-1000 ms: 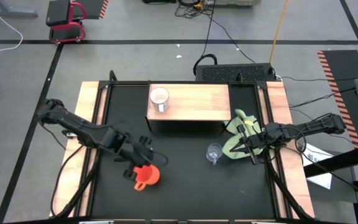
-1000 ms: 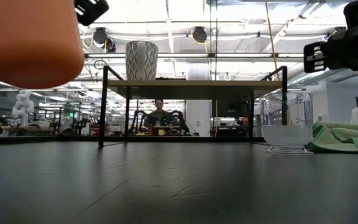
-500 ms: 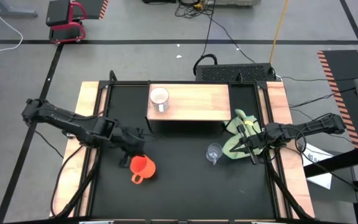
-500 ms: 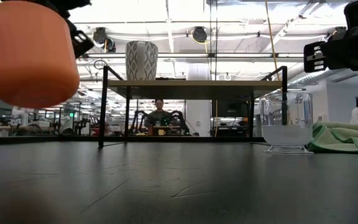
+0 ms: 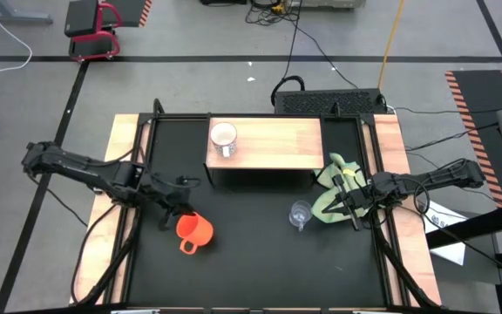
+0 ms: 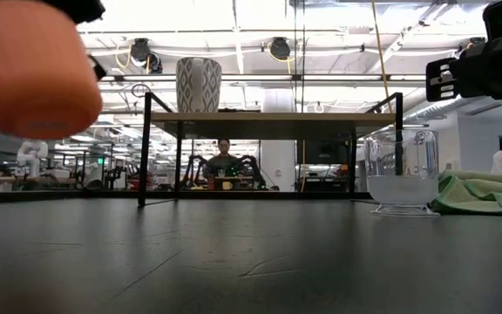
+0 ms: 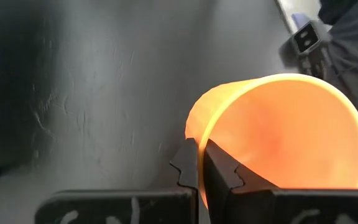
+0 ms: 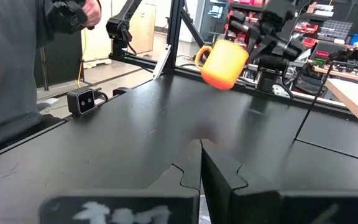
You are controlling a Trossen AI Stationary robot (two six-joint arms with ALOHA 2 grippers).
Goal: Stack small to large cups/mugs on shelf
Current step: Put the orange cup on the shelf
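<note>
The left gripper (image 7: pixel 199 171) has its 2 dark, notched jaws clamped on the thin rim of the smooth, bright orange plastic handled mug (image 5: pixel 194 230), 1 jaw inside the wall and 1 outside. The mug hangs clear of the matte black surface (image 5: pixel 251 253), toward its left front, its loop handle pointing to the front edge; in the low view it shows only as a blurred orange mass (image 6: pixel 33 74) at upper left.

The right gripper (image 5: pixel 349 206) has its jaws pressed together, holding nothing, above the crumpled yellow-green cloth (image 5: pixel 331 187) at the surface's right side. Just beside the cloth stands the clear, cylindrical glass cup (image 6: pixel 398 171), upright on the surface.

Farther back is the low rectangular light-wood shelf on thin black legs (image 5: pixel 273 144). On its left end stands the white ceramic handled mug with a fine dark pattern (image 6: pixel 199 85), upright.
</note>
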